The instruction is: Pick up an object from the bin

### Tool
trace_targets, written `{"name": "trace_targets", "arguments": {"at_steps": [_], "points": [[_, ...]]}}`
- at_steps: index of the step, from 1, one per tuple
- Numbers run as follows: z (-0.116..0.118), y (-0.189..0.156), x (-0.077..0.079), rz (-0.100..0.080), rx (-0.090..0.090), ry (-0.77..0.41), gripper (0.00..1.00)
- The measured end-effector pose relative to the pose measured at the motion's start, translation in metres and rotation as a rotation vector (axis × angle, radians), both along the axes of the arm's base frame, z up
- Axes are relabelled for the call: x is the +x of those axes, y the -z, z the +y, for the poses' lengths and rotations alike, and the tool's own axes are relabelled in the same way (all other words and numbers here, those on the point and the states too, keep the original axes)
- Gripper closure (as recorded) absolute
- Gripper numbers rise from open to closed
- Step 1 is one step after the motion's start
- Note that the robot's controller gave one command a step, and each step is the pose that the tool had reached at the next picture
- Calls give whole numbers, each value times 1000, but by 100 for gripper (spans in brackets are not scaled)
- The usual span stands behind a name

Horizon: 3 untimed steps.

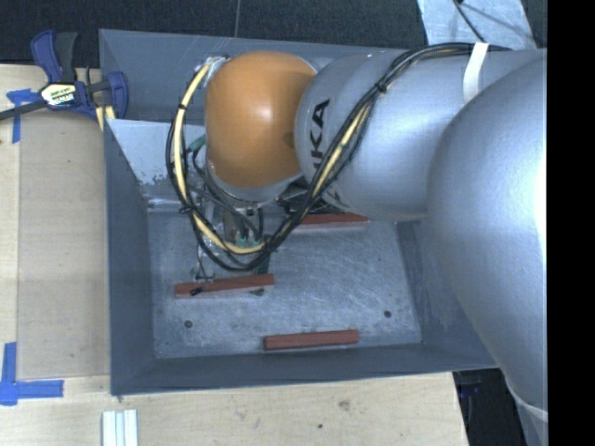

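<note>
Pincer (226,266) seen just above brown stick (223,286) laid left of middle on bin (125,277) floor, pincer state cannot be told, second stick (311,340) laid by bin's near wall, third stick (337,218) partly hidden toward bin's far wall

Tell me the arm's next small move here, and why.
Probably lower the gripper a little, straight down onto the brown stick lying flat on the bin floor just beneath it. That stick is the nearest thing; the second stick lies apart, closer to the bin's near wall.
</note>
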<state>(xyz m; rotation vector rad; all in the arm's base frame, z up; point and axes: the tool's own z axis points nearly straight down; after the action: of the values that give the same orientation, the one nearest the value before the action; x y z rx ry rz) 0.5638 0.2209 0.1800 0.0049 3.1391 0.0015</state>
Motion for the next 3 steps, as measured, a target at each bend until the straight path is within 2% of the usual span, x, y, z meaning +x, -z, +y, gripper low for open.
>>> {"name": "trace_targets", "arguments": {"at_steps": [1, 2, 3], "points": [[-49, 109, -22, 7, -4, -262, 0], [-47, 106, -20, 1, -1, -262, 100], [-58, -30, -32, -9, -1, -359, 100]]}}
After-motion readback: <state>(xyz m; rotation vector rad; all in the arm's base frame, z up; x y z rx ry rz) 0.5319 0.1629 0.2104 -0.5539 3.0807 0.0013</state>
